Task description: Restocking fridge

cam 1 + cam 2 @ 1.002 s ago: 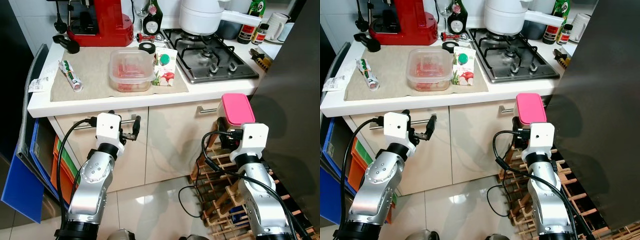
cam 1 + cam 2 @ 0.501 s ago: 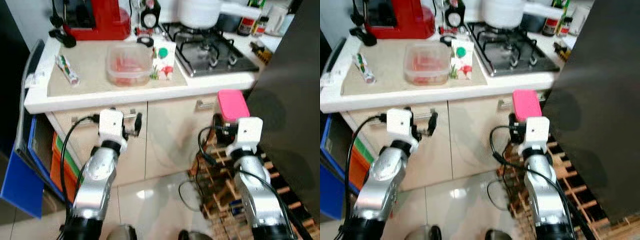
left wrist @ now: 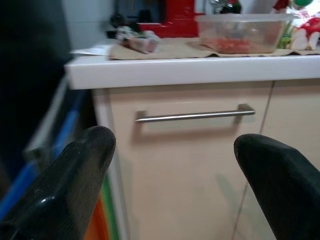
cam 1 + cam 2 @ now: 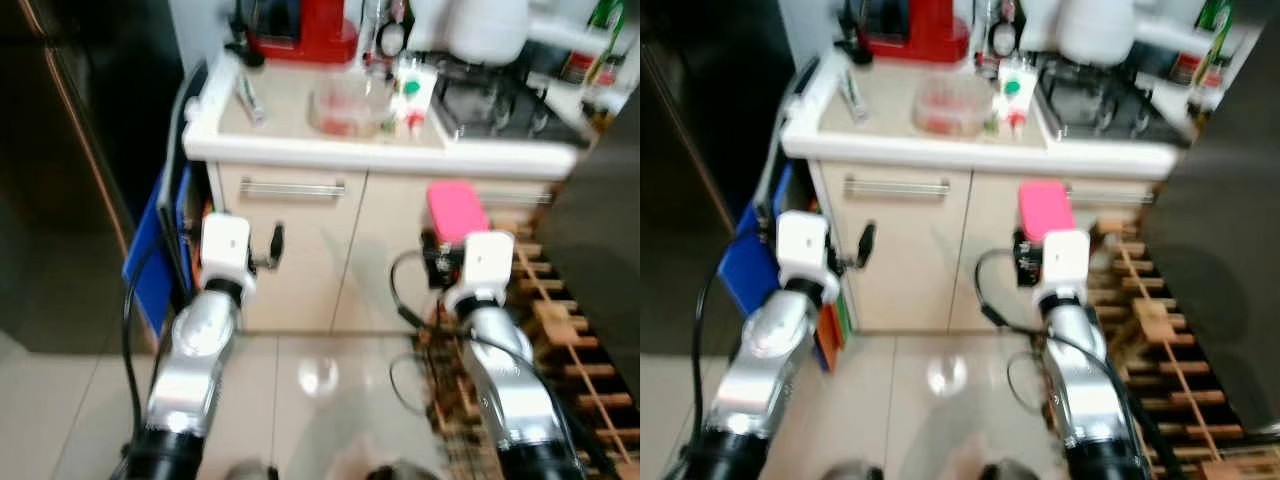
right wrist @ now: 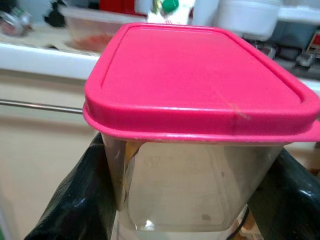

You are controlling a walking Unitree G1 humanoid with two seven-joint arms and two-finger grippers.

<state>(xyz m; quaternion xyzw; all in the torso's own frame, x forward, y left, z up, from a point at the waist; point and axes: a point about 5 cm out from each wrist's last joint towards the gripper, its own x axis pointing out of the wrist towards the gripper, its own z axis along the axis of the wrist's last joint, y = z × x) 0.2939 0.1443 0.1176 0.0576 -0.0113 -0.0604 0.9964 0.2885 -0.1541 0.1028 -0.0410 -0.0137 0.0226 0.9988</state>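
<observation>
Right gripper (image 5: 195, 200): clamped on a clear plastic container with a pink lid (image 5: 200, 80), one black finger pressed against each side wall. Container held upright, lid level, in front of the cream lower cabinets (image 4: 300, 260) and below the edge of the white countertop (image 4: 940, 155). Contents of the container: none visible.

Left gripper (image 3: 175, 165): empty, fingers (image 3: 70, 175) spread wide apart, raised at about the same height as the right one and pointed at the cabinet front, apart from it. Steel bar handle (image 3: 195, 116) of the cabinet door framed between the two fingers in the left wrist view.

On the countertop, on a beige mat (image 3: 200, 47): a clear lidded tub (image 3: 242, 32) with red food inside; just beside it, a small carton with a green cap (image 4: 1012, 100); a crumpled wrapper (image 3: 137, 40) toward the left end. Behind these, a red coffee machine (image 4: 300, 25). To the right, a gas hob (image 4: 490, 100) bearing a white pot (image 4: 488, 25).

Left of the cabinets: flat blue items (image 4: 150, 260) leaning upright, then a dark tall surface (image 4: 70, 160). To the right: another dark surface (image 4: 1230, 230), and a wooden wine rack (image 4: 1170, 340) on the tiled floor (image 4: 300, 380). Head views blurred.
</observation>
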